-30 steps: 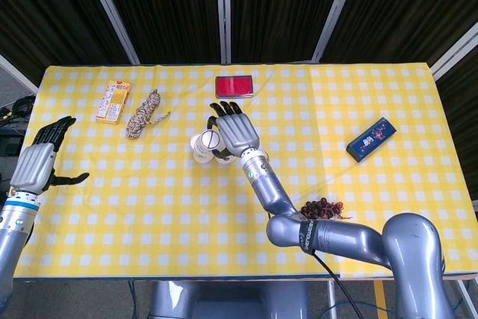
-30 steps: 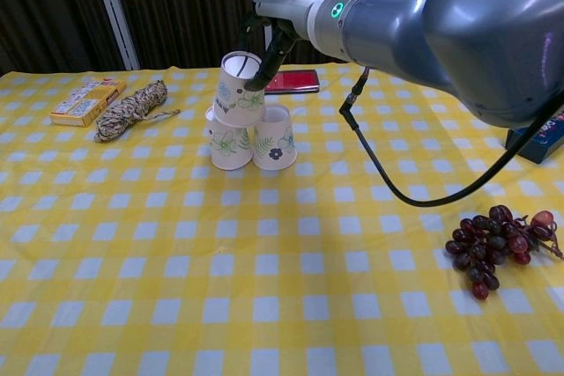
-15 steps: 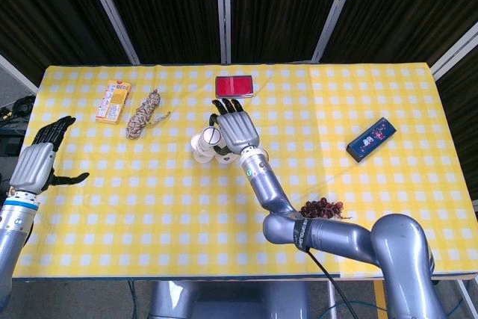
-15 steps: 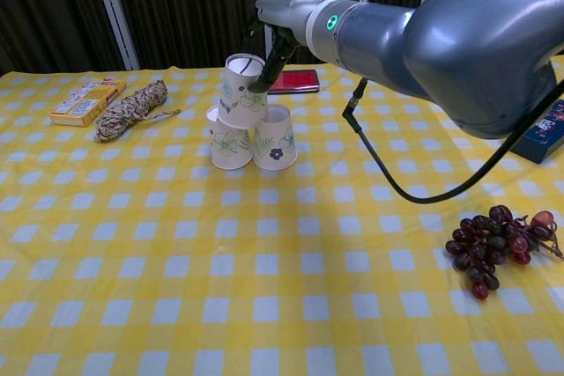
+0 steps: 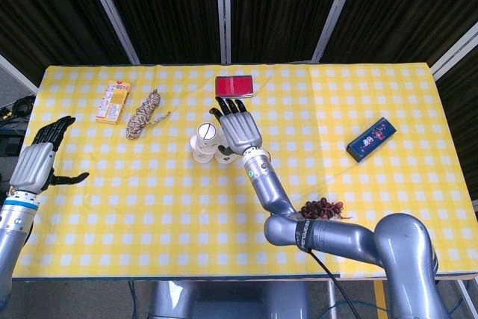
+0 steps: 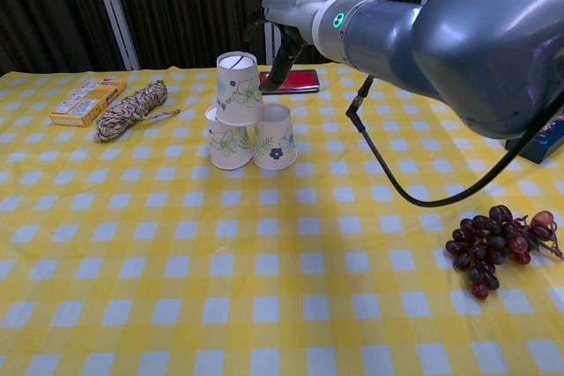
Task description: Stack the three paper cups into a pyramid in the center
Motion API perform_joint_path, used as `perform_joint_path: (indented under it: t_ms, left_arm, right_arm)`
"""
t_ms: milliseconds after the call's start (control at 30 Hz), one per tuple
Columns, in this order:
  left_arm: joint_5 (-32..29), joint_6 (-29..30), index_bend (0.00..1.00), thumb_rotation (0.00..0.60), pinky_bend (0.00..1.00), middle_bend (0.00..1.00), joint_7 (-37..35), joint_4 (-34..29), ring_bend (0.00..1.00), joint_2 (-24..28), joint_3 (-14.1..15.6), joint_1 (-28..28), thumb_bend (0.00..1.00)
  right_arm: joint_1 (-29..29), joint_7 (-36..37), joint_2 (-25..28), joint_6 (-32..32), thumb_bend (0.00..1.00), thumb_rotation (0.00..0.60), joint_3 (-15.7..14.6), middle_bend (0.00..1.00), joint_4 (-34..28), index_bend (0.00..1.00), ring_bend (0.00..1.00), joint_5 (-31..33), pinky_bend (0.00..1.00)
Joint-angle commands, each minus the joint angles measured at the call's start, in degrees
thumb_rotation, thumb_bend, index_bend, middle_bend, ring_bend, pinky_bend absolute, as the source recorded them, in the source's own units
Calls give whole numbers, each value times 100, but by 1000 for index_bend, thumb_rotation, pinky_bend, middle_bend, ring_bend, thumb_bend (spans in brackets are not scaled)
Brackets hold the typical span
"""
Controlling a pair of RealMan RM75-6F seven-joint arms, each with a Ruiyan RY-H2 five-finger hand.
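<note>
Three white paper cups with flower prints stand mouth-down as a pyramid at the table's middle. The top cup [image 6: 238,88] [image 5: 206,131] sits upright across the left base cup [image 6: 227,138] and the right base cup [image 6: 274,136]. My right hand [image 6: 284,46] [image 5: 237,128] hovers just right of and behind the top cup, fingers [image 6: 286,57] spread and apart from it, holding nothing. My left hand [image 5: 41,162] hangs open off the table's left edge, far from the cups, and appears only in the head view.
A red flat case [image 5: 234,86] lies behind the cups. A coiled rope [image 5: 146,113] and a yellow snack box [image 5: 113,101] lie at the back left. A blue box [image 5: 370,140] is at the right, and grapes [image 6: 493,239] lie at the front right.
The top cup was tilted in my right hand's grip; now it stands upright on the two base cups. The hand has let go and drawn slightly right. The left hand is still.
</note>
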Motion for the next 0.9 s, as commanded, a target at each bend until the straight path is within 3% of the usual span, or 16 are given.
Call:
perform_joint_path:
  t_ms: [33,200,367,500,567,900]
  left_arm:
    - [3,-3,0,600,0,0,1,5,0,-3,0,-2,140]
    - [18,20,0,600,0,0,1,8,0,-11,-3,4,140]
    - [109,78,0,600,0,0,82,-62,0,-30,22,8,139]
    - [156,117,0,600,0,0,285,-66,0,-122,70,-5,140]
    - [158,98,0,600,0,0,376,-41,0,-203,94,-30,140]
    - [164,32,0,600,0,0,824,19,0,-416,207,-106,141]
  right_arm:
    - [-73,-64,94,95,157,600,-38,0,-132,184,0,36,0]
    - [-415,-121,467,484,154,600,-242,0,-637,180,0,-143,0]
    - [-1096,157,977,1131,153,600,-637,0,-1205,164,0,-786,0]
    - [-2148,902,1649,1792,152,600,-1286,0,-1740,122,0,-1602,0]
    - [-2515,1070,1797,2064,151,600,-1577,0,-1691,96,0,-1976,0]
    - [-3939,2245,2091,2747,150,600,-2301,0,-1272,14,0,-2771,0]
